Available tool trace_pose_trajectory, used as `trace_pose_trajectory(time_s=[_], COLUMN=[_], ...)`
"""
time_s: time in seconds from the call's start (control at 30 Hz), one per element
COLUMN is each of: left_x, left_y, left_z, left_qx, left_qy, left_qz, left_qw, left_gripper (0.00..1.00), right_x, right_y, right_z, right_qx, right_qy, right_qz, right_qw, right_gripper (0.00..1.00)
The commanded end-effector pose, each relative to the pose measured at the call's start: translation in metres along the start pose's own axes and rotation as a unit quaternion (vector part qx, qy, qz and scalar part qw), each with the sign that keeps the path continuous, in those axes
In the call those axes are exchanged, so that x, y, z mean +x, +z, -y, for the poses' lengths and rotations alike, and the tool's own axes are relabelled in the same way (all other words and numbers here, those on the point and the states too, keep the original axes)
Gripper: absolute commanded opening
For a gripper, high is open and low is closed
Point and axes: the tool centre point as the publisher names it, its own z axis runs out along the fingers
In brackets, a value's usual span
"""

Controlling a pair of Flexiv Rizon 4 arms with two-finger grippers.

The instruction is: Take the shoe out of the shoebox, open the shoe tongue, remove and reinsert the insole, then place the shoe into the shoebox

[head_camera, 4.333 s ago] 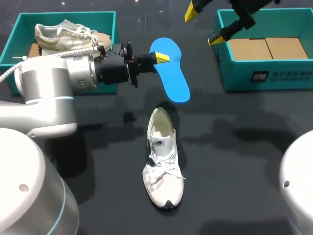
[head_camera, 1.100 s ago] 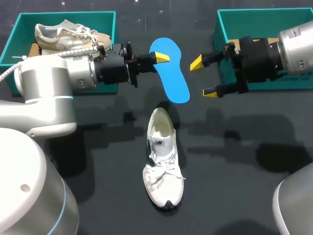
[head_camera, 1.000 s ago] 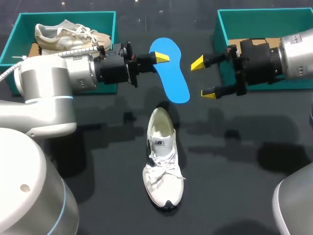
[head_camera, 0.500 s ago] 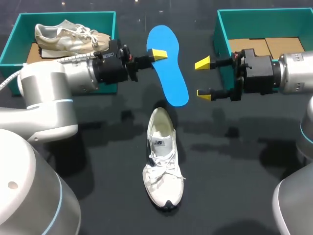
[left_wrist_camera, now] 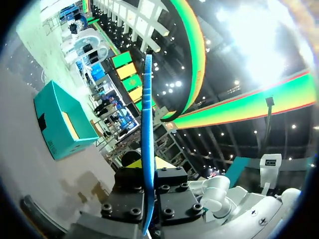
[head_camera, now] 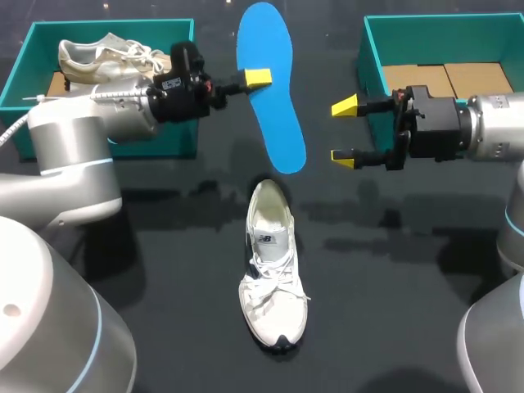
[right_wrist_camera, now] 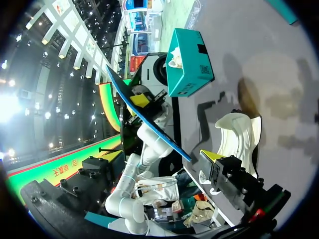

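1. Dark counter [head_camera: 393, 270] holds left shoebox [head_camera: 24, 70] and right shoebox [head_camera: 442, 41], two white shoes, one blue insole [head_camera: 270, 90].
2. Loose shoe [head_camera: 272, 270] lies mid-counter; second shoe [head_camera: 106, 57] in left shoebox.
3. Your left gripper [head_camera: 255, 79] pinches the raised insole.
4. Your right gripper [head_camera: 344, 131] is spread wide, empty, near it.

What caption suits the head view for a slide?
Left gripper holds the blue insole near the open right gripper, beyond the white shoe.
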Motion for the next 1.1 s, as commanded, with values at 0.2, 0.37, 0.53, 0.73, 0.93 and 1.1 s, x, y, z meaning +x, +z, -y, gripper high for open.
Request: trace_pose_trajectory(time_s=[0.2,0.37,0.53,0.73,0.93,1.1], left_x=[0.008,0.03,0.031,0.031,0.031,0.044], left_y=[-0.006,-0.015,-0.017,-0.017,-0.018,-0.026], left_z=[0.006,0.005,0.005,0.005,0.003,-0.003], left_qx=[-0.047,-0.069,-0.073,-0.073,-0.083,-0.107], left_qy=[0.12,0.421,0.47,0.47,0.497,0.595], left_qz=[-0.062,-0.049,-0.062,-0.062,-0.062,-0.078], left_qw=[0.99,0.903,0.878,0.878,0.862,0.793], left_gripper=[0.0,0.0,0.0,0.0,0.0,0.0], right_x=[0.0,0.0,0.0,0.0,0.0,0.0], right_y=[0.002,0.002,0.002,0.002,0.002,0.002], right_z=[-0.001,-0.001,-0.001,-0.001,-0.001,-0.001], right_qx=[0.0,0.0,0.0,0.0,0.0,0.0], right_qy=[0.001,0.001,0.001,0.001,0.001,0.001], right_qz=[0.002,0.002,0.002,0.002,0.002,0.002], right_qw=[1.0,1.0,1.0,1.0,1.0,1.0], right_gripper=[1.0,1.0,1.0,1.0,1.0,1.0])
